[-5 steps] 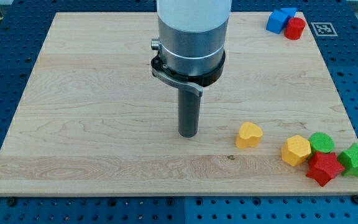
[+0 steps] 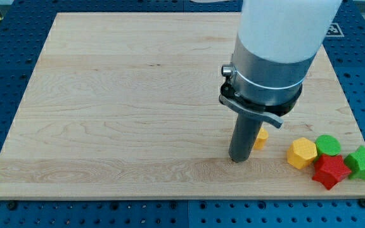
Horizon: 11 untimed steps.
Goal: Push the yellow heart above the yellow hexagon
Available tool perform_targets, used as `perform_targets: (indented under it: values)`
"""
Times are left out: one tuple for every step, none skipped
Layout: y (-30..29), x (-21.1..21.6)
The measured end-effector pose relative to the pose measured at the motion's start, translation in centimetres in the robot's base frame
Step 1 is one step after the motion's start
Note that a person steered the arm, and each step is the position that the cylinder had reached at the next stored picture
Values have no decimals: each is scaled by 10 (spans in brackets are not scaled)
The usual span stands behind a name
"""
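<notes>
My tip [image 2: 239, 158] rests on the wooden worktop [image 2: 106, 95], seemingly touching the mostly hidden small yellow heart block [image 2: 261, 137] to its right; a rightward shove risks ramming the yellow hexagon block [image 2: 301, 152] beyond.

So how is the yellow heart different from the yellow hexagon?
The yellow heart is mostly hidden behind my rod, with my tip at its lower left; the yellow hexagon shows whole. The heart sits alone, while the hexagon touches the red star. Both are yellow.

Yellow heart [image 2: 261, 137] mostly behind rod [image 2: 244, 136]
</notes>
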<state>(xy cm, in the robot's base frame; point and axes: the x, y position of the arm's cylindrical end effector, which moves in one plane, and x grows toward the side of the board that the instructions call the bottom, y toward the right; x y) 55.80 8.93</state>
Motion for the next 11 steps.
perform_targets:
  values:
    - [23,-20]
    - [40,-37]
    - [52,-51]
    - [52,-34]
    - [79,-33]
    - [104,-33]
    - [109,-33]
    - [119,-55]
    - [120,-67]
    - [120,-68]
    - [120,-59]
